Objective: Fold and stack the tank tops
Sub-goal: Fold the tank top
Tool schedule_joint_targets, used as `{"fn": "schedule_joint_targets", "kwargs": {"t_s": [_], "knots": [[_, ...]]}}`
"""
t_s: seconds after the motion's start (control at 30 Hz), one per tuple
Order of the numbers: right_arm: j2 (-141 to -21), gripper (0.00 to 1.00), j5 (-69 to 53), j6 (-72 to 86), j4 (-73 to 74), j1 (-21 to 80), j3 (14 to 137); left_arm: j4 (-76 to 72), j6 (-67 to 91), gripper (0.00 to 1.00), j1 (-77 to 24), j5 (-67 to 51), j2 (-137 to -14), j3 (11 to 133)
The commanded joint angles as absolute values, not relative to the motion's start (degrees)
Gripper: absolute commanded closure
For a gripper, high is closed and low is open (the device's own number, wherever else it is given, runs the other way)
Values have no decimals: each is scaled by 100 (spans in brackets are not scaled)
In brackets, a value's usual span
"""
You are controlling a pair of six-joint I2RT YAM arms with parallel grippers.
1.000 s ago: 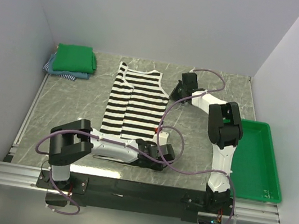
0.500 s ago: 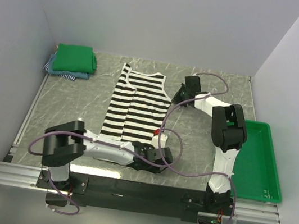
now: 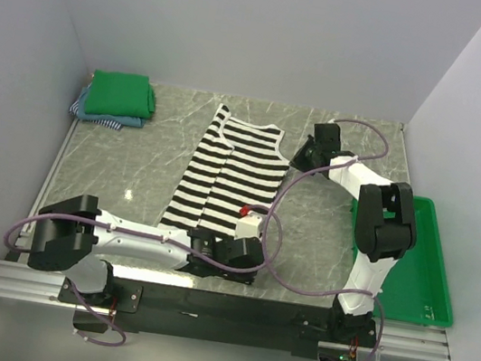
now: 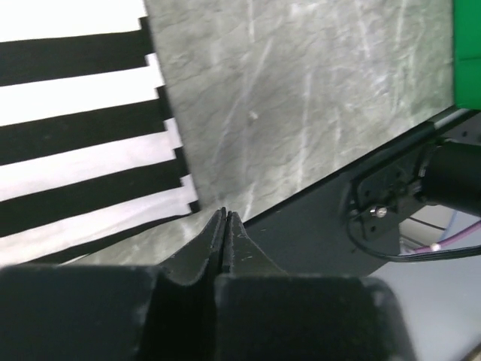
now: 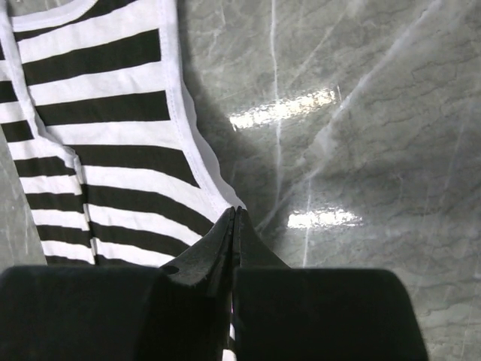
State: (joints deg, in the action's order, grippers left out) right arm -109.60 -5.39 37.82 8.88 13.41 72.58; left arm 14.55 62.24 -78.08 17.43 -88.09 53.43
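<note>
The black-and-white striped tank top [image 3: 227, 178] lies flat and slanted on the marble table, neck end at the far side. My right gripper [image 3: 297, 160] is shut on its right armhole edge; in the right wrist view the fingertips [image 5: 234, 210] pinch the white trim of the striped top [image 5: 98, 135]. My left gripper [image 3: 238, 240] sits low at the hem's right corner. In the left wrist view its jaws [image 4: 225, 214] are pressed together just beside the corner of the striped top [image 4: 75, 150], with no cloth seen between them. A folded green tank top [image 3: 121, 94] rests on folded blue ones [image 3: 95, 116] at the far left.
A rigid green tray [image 3: 412, 254] lies along the right wall, its corner also in the left wrist view [image 4: 467, 45]. White walls close in the left, back and right sides. The black mounting rail [image 3: 221, 306] runs along the front edge.
The right gripper has moved right, dragging the top's neck end with it, so the top now lies slanted. The left gripper has shut and its arm has stretched further left along the front.
</note>
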Motion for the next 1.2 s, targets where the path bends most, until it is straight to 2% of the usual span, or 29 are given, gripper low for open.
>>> {"fn": "schedule_joint_targets", "kwargs": {"t_s": [0.0, 0.1, 0.37, 0.57, 0.73, 0.9, 1.07, 1.17], "knots": [[-10740, 100, -457, 3744, 1072, 1397, 7391, 1380, 6232, 89, -7831, 1863, -8727, 5361], [-10749, 100, -466, 3762, 1020, 1397, 7357, 1319, 6100, 70, -7857, 1759, -9104, 5458], [-10793, 100, -457, 3753, 1002, 1406, 7313, 2135, 6134, 59, -8077, 2188, -10001, 6213], [-10811, 100, -510, 3753, 932, 1406, 7269, 2513, 6249, 59, -8165, 2443, -10248, 6424], [-10802, 100, -510, 3770, 870, 1397, 7172, 2855, 6381, 75, -8218, 2654, -10467, 6609], [-10775, 100, -562, 3779, 809, 1398, 7128, 3576, 6460, 74, -8393, 3163, -10748, 7083], [-10723, 100, -607, 3779, 791, 1397, 7128, 3955, 6565, 61, -8613, 3471, -10907, 7461], [-10714, 100, -615, 3771, 817, 1389, 7146, 4122, 6635, 60, -8631, 3630, -10855, 7523]]}}
